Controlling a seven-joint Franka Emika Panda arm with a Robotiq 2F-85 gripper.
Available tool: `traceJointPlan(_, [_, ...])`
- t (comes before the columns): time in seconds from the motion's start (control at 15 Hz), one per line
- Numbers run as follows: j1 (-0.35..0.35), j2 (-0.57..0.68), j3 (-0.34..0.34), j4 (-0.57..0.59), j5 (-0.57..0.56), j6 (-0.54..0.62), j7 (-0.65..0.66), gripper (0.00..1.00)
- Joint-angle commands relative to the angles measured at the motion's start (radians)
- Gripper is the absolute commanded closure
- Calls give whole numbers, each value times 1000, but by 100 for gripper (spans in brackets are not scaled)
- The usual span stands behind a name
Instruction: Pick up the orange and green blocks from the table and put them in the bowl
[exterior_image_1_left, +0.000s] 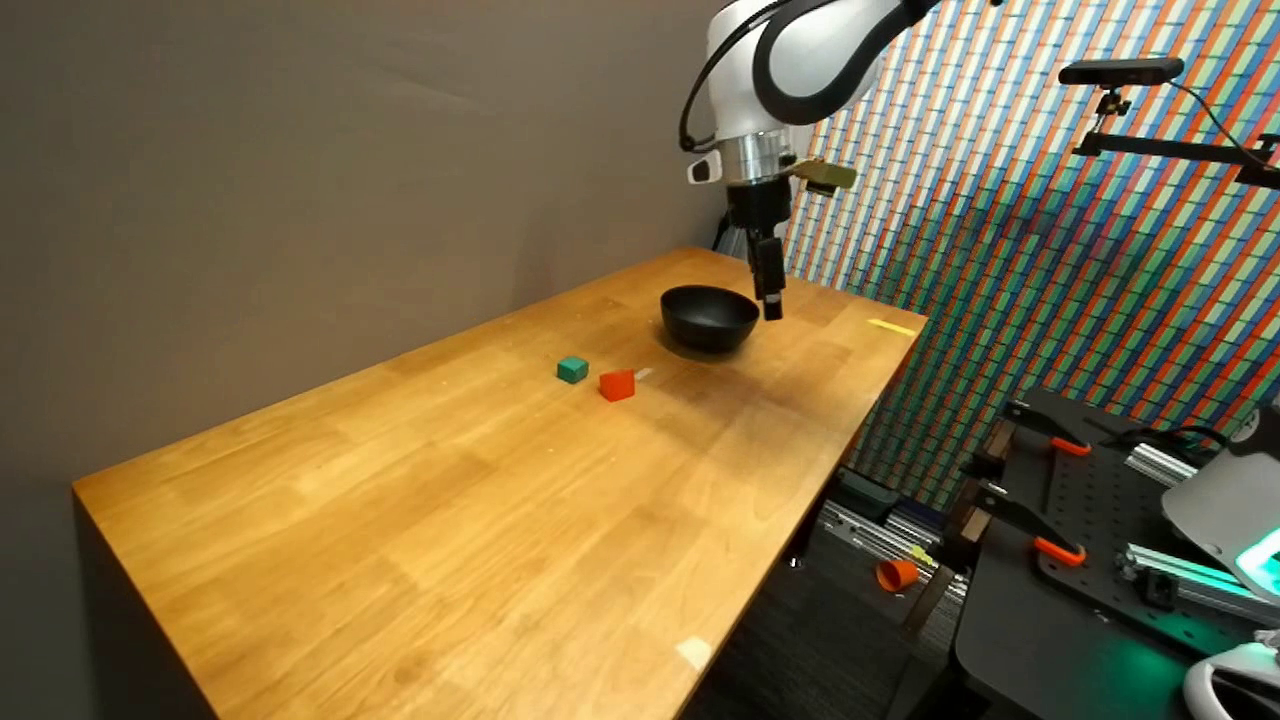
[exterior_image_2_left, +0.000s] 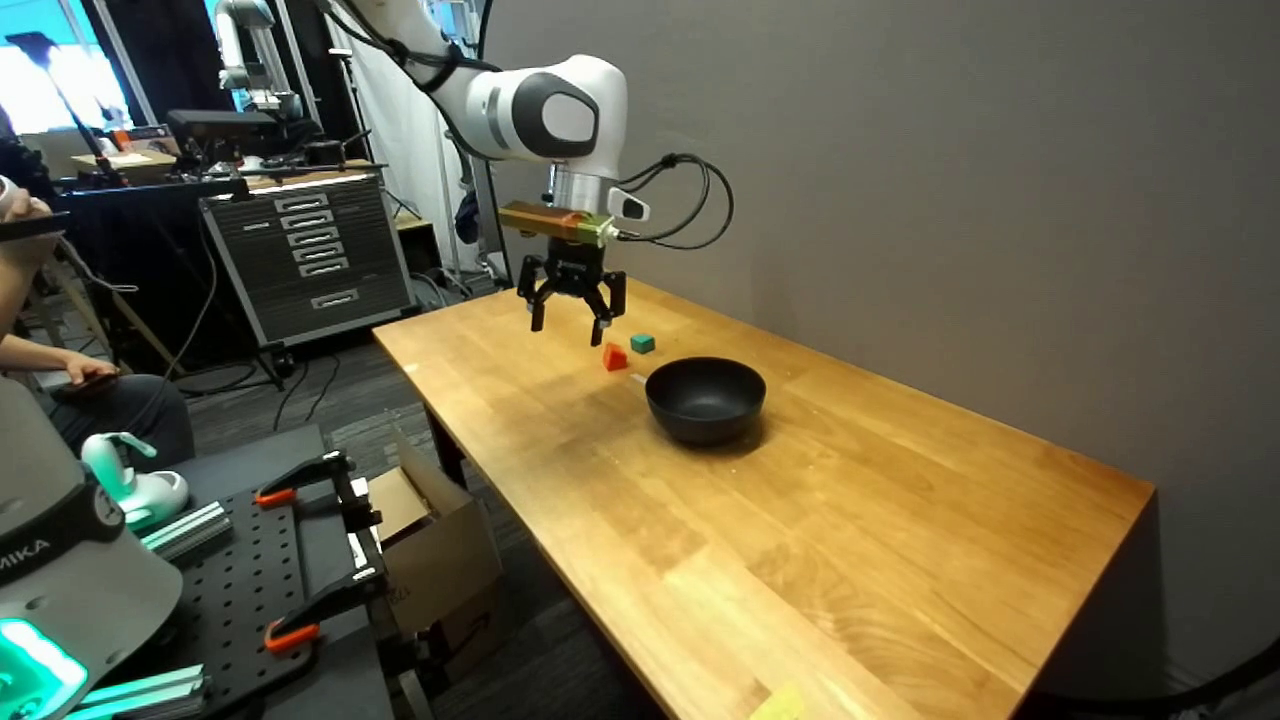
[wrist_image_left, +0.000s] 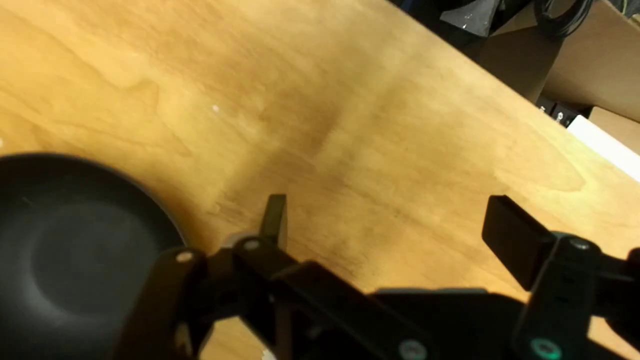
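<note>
My gripper (exterior_image_2_left: 567, 333) hangs above the table (exterior_image_2_left: 850, 560), its jaws spread wide. The green block (exterior_image_1_left: 572, 370) and orange block (exterior_image_1_left: 617, 386) sit close together, near the black bowl (exterior_image_1_left: 709, 322).

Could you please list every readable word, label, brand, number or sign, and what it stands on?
"MIKA", on the black band of the robot base, in an exterior view, cut by the picture's edge.
Printed marks on the cardboard box: too small to read.
White marks on a dark item, wrist view: too blurred.
No text shows on the bowl, orange block or green block.
</note>
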Motion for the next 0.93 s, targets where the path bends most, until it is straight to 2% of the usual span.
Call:
traceJointPlan(0.0, [3, 204, 34, 252, 0, -52, -50, 0])
traceJointPlan(0.4, [22, 462, 63, 559, -9, -84, -85, 0])
traceJointPlan(0.87, [70, 679, 80, 883, -11, -186, -128, 0])
